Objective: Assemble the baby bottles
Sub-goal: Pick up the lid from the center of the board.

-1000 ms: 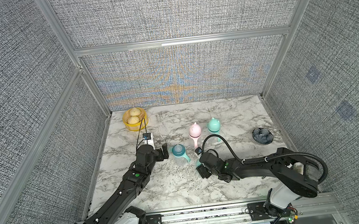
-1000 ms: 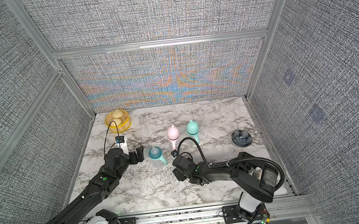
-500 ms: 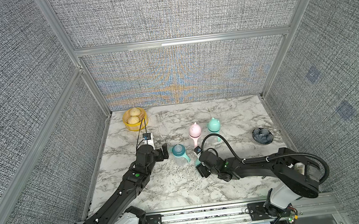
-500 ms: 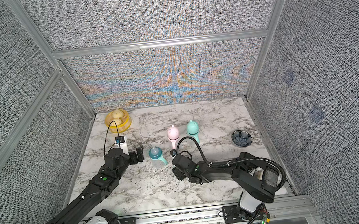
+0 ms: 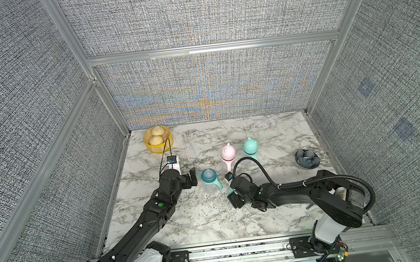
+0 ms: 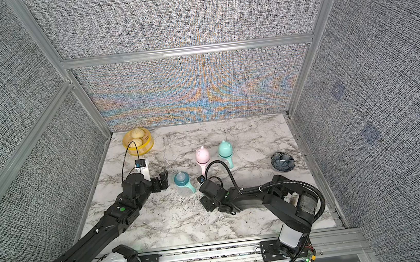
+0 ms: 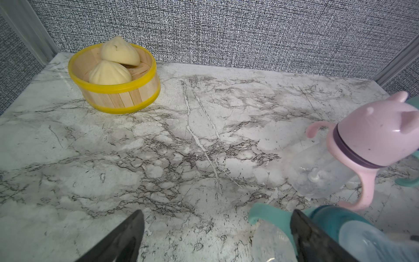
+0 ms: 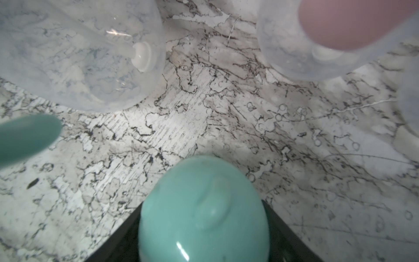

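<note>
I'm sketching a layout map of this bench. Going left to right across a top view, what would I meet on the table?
In order: yellow basket → left gripper → uncapped bottle → pink-capped bottle → mint-capped bottle → dark bowl.

White marble-look tabletop (image 5: 271, 135), grey veins; wooden basket (image 7: 127, 97), yellow bands, cream buns (image 7: 108, 73); pink eared dome cap (image 5: 228, 152); mint eared dome cap (image 8: 204, 215); dark blue patterned bowl (image 5: 306, 158).

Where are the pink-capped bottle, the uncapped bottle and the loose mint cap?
pink-capped bottle (image 5: 228, 152), in a top view, on its cap.
uncapped bottle (image 5: 208, 174), in a top view, on its nipple.
loose mint cap (image 8: 204, 211), right wrist view, on its dome.
</note>
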